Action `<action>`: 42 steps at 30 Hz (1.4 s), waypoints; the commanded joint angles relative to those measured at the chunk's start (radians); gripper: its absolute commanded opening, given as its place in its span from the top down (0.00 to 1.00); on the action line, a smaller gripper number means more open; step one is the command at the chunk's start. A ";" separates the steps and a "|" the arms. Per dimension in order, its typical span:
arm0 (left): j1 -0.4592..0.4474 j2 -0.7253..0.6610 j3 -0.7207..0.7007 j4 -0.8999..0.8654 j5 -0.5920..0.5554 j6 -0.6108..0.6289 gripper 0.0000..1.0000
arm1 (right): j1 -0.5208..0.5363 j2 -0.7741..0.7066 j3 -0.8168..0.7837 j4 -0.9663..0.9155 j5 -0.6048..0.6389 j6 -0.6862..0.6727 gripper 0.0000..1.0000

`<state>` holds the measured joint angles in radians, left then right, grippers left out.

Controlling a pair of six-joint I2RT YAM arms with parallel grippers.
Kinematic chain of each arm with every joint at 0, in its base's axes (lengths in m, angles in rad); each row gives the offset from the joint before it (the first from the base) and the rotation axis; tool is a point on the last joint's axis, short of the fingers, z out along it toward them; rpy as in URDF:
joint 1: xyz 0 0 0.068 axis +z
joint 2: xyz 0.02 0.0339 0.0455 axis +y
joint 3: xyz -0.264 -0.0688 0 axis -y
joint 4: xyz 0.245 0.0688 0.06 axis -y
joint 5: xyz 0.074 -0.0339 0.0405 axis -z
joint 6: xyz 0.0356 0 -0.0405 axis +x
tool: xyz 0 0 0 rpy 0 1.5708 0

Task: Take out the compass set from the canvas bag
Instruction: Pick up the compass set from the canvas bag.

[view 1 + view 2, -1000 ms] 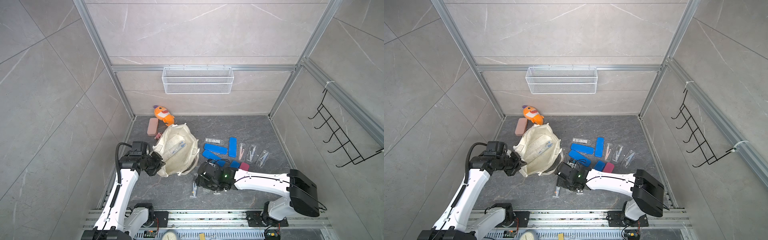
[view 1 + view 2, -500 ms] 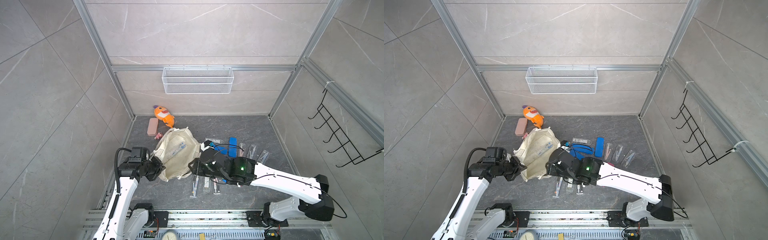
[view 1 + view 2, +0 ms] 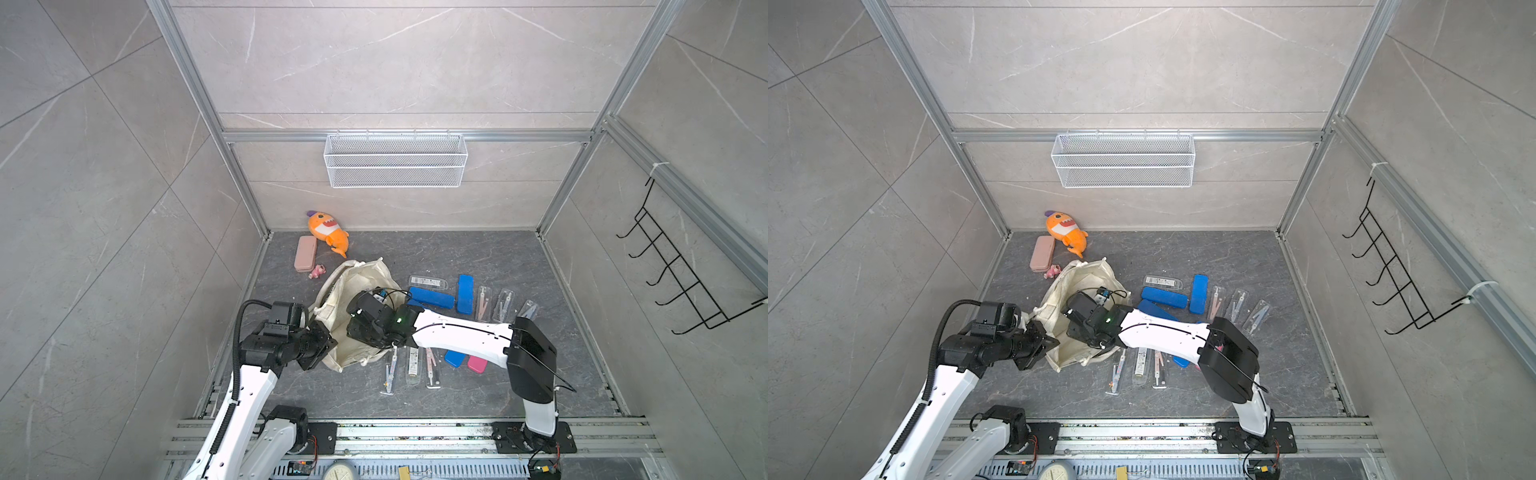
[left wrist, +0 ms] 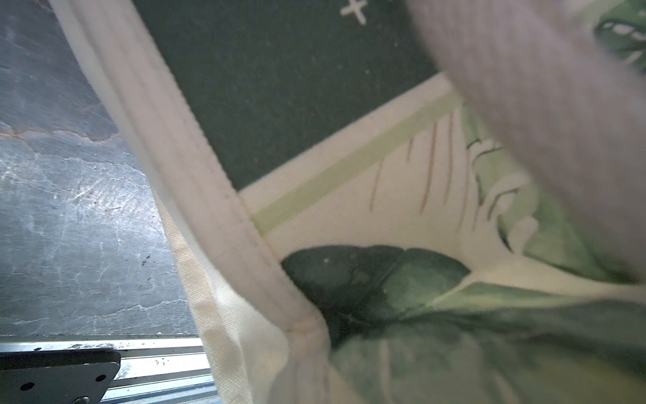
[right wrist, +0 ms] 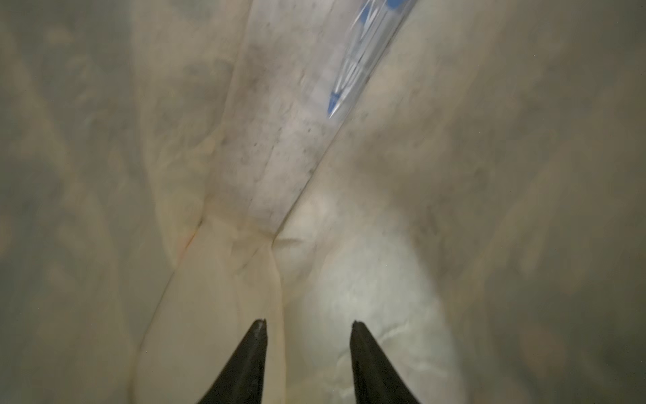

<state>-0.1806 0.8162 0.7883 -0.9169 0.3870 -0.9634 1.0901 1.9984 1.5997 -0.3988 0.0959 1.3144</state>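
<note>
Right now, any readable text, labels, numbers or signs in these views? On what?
"+" (white cross, could be an x): on the dark green print of the canvas bag.
Compass set inside the bag: blue print, blurred.
Label on the rear clear case: too small to read.
Label on the front clear case: too small to read.
Dial at the front rail: too small to read.

In the right wrist view a clear packet [image 5: 363, 52] is blurred and cut by the frame edge. In both top views, lower centre, the right gripper hides part of the inside of the canvas bag [image 3: 349, 276].
</note>
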 commanded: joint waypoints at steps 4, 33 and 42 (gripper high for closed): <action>-0.051 -0.012 -0.033 -0.028 -0.010 -0.012 1.00 | -0.055 0.159 0.166 0.031 -0.023 0.085 0.44; -0.138 0.001 -0.039 -0.075 -0.048 0.045 1.00 | -0.199 0.482 0.327 0.108 -0.066 0.273 0.38; -0.151 -0.012 -0.055 -0.080 -0.048 0.035 1.00 | -0.221 0.515 0.296 0.264 -0.102 0.327 0.41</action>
<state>-0.3210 0.8146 0.7528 -0.9001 0.3153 -0.9287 0.9154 2.4527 1.9205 -0.1478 -0.0135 1.5944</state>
